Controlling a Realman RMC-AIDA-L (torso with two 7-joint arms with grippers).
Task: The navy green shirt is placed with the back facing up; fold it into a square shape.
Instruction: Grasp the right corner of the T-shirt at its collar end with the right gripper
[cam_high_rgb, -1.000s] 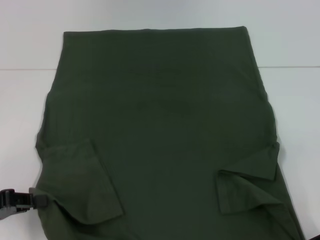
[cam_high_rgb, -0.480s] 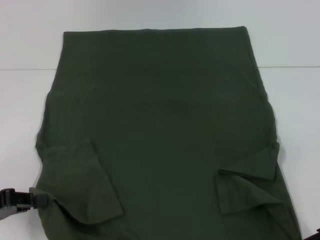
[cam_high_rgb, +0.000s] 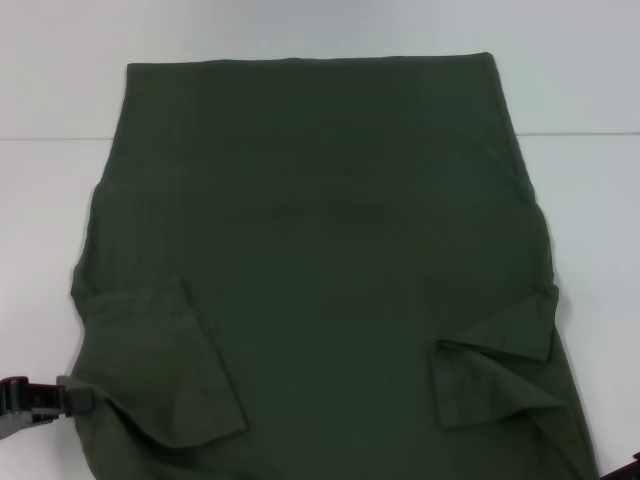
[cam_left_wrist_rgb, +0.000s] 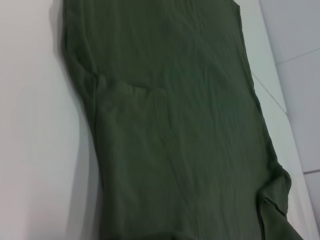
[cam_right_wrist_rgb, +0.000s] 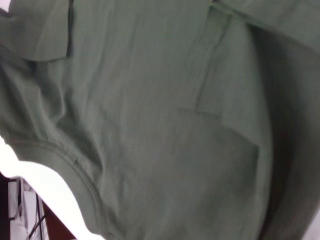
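The navy green shirt (cam_high_rgb: 320, 250) is lying spread flat on the white worktop (cam_high_rgb: 50, 250), plain back up, its straight hem at the far edge and its shoulders running out of sight at the near edge of the head view. Both short sleeves are lying folded inward over the body: the left sleeve (cam_high_rgb: 165, 370) is resting as a broad flap near the left side, and the right sleeve (cam_high_rgb: 495, 375) is sitting as a smaller, creased flap near the right side. The left pincer (cam_high_rgb: 70, 397) is showing at the lower left corner of the head view, its dark tip touching the shirt's side edge just beside the folded left sleeve; whether it is gripping the cloth or merely meeting it I cannot tell. The left wrist view is looking along the shirt (cam_left_wrist_rgb: 170, 130) and the bare worktop (cam_left_wrist_rgb: 30, 150) beside it. The right wrist view is showing the cloth (cam_right_wrist_rgb: 165, 125) close up, with a sleeve fold and a stitched hem; the right pincer itself is just showing at the lower right corner of the head view.
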